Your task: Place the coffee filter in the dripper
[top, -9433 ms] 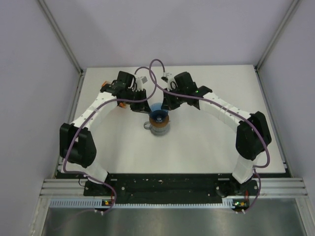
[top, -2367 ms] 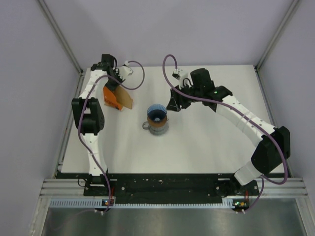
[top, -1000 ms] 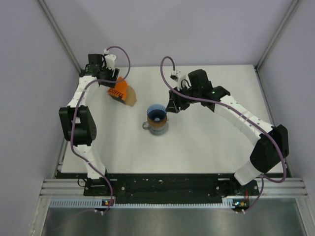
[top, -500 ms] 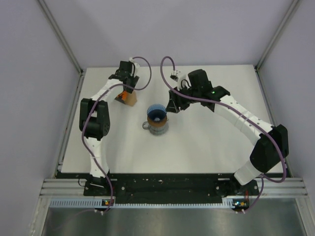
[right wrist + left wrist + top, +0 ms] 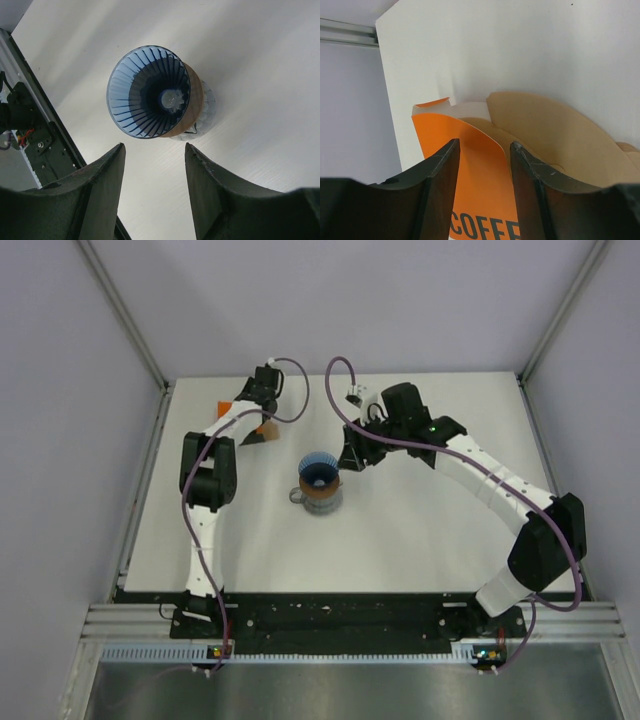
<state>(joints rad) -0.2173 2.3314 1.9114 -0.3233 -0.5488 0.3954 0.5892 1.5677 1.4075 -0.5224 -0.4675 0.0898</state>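
My left claw [image 5: 482, 145] stands half open astride the orange card packet [image 5: 470, 200], gripping nothing, placed to pinch out the fan-shaped tan paper coffee filter [image 5: 560, 130] poking from it. My right claw [image 5: 155, 147], likewise open and empty, hovers above the ribbed blue cone dripper [image 5: 150, 92], probably to steady it.

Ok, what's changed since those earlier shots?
The left hand pulled away from over the dripper to the back left and now hangs open over the orange packet, which has shifted slightly rightward; the right hand backed off a little to the right, open. The dripper stayed put, empty.
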